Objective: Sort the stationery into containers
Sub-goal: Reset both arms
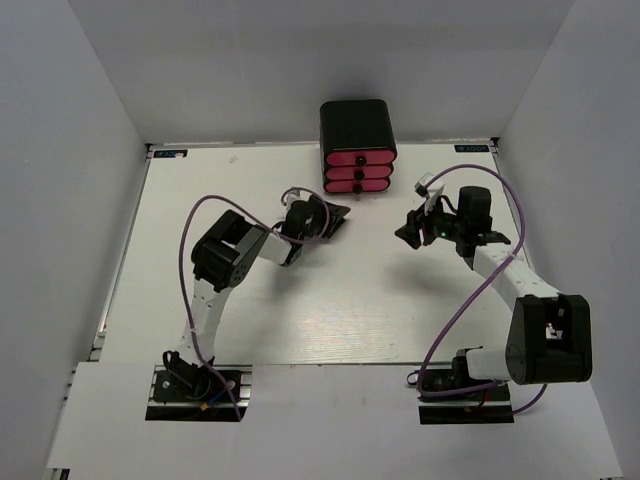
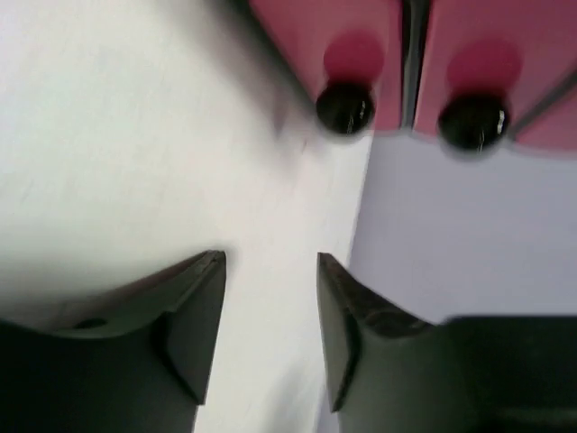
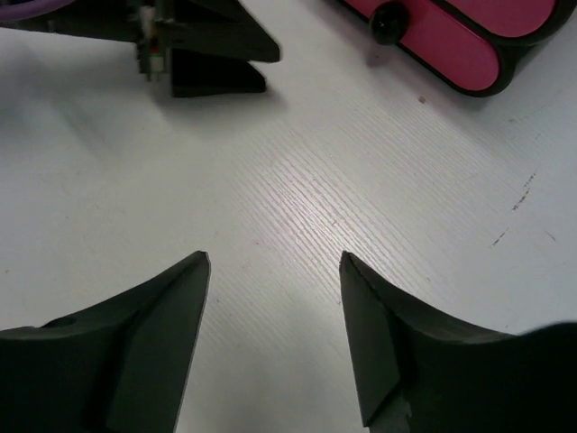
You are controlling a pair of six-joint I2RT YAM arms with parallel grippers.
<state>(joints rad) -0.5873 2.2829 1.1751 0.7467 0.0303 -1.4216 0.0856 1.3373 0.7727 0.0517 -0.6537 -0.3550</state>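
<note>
Both empty, fingers apart. Left end effector (image 2: 270, 262) is just short of the drawer knobs (image 2: 344, 108). Pink drawers (image 3: 451, 50) lie ahead-right of right end effector (image 3: 275, 262). No stationery in view. Knobs small, round, prob. slick: pinch squarely. Light case (image 1: 357, 122) may slide on tabletop (image 1: 300, 320).

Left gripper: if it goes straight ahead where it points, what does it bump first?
Most likely the bottom pink drawer, near its black knob. Nothing shows in between, though the blurred view leaves depth unclear.
</note>
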